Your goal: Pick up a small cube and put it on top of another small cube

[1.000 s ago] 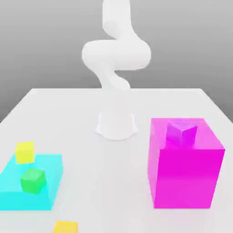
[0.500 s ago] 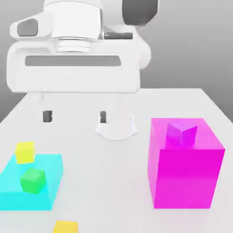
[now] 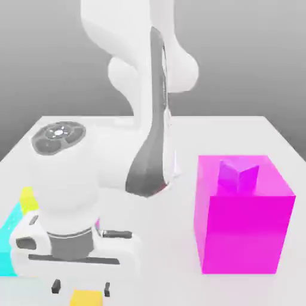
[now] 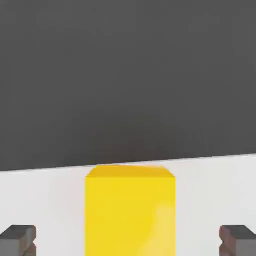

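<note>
magenta block [image 3: 242, 233] on white table [image 3: 167, 239] | cyan slab [image 3: 6, 251] partly hidden

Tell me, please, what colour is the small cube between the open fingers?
The cube is yellow; the hand view shows it best.

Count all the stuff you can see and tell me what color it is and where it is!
small orange-yellow cube: one, orange-yellow, on the table, near edge
small yellow cube: one, yellow, at the cyan block
flat cyan block: one, cyan, exterior view's left, partly hidden
big magenta box: one, magenta, exterior view's right
small purple piece: one, purple, on the magenta box
table: one, white, under everything
robot arm: one, white and gray, reaching forward
gripper: one, white with dark fingertips, open above the orange-yellow cube
</note>
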Tool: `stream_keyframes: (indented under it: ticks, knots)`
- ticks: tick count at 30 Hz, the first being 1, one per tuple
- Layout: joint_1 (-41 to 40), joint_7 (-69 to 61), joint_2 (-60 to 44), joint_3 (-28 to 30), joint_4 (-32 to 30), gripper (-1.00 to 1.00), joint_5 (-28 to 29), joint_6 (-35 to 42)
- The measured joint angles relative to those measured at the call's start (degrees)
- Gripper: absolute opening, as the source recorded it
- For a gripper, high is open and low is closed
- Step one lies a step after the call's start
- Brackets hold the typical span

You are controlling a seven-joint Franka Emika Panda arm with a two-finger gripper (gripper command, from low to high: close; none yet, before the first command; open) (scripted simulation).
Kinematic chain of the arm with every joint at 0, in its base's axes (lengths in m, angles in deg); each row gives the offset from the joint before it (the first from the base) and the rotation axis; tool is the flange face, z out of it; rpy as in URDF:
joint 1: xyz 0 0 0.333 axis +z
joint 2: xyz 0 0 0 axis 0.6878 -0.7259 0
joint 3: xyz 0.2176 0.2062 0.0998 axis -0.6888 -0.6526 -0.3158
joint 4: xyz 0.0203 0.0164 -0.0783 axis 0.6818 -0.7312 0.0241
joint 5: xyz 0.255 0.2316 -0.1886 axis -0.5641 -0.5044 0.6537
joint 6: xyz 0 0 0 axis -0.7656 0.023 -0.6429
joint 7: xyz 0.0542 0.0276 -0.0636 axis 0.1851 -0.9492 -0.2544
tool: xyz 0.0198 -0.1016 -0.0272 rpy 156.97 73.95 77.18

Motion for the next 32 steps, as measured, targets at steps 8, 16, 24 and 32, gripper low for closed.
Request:
stream_keyframes:
  ticks: [8, 16, 24, 32]
  knots:
    - [-0.2, -0.2, -1.4, -0.3, 0.3, -1.0, -0.3, -1.0]
    - [0.1, 7.1, 13.7, 4.5, -4.8, -1.0, 2.1, 9.0]
    - [-6.0, 24.7, 30.7, 9.9, -12.9, -1.0, 7.5, 17.5]
    - [-5.6, 24.8, 25.2, 10.2, -15.7, 1.0, 4.9, 9.4]
